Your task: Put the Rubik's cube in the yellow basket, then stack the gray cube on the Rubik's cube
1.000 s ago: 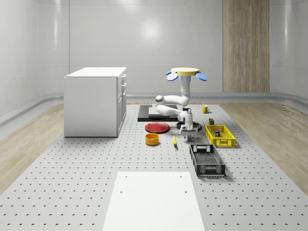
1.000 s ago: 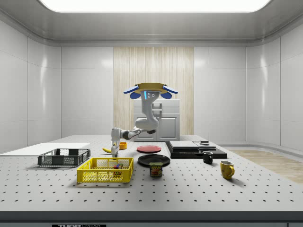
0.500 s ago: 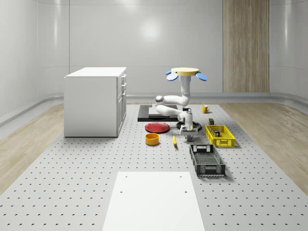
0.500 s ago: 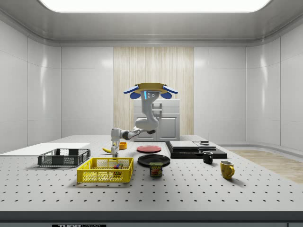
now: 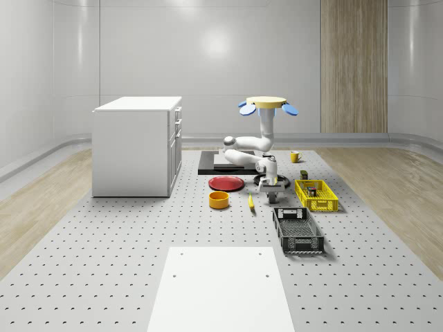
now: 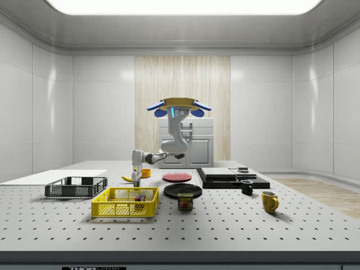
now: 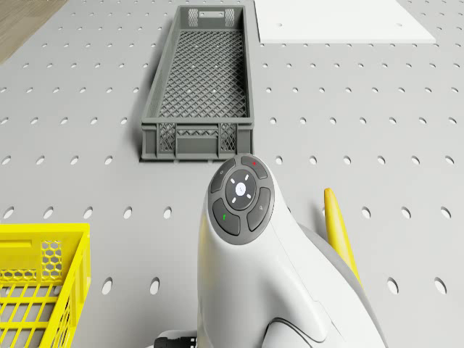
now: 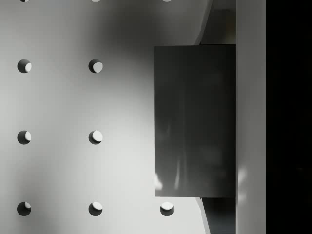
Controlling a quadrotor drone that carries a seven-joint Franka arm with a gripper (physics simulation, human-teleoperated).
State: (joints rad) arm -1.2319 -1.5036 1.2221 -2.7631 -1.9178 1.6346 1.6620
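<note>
In the whole-scene view, the drone (image 5: 268, 104) hovered above the desk (image 5: 104, 242), its arm bent down so that the jaws hung low just right of the banana (image 5: 250, 201). The wrist view showed the gray cube (image 8: 195, 121) between them, just lifted off the desk. The jaws had closed on it; how wide they stood could not be told. Further right sat the yellow basket (image 5: 325, 205), with the Rubik's cube (image 6: 138, 197) inside it, so the first half looked done. By my reading, carrying the gray cube over and stacking it on the Rubik's cube was left.
</note>
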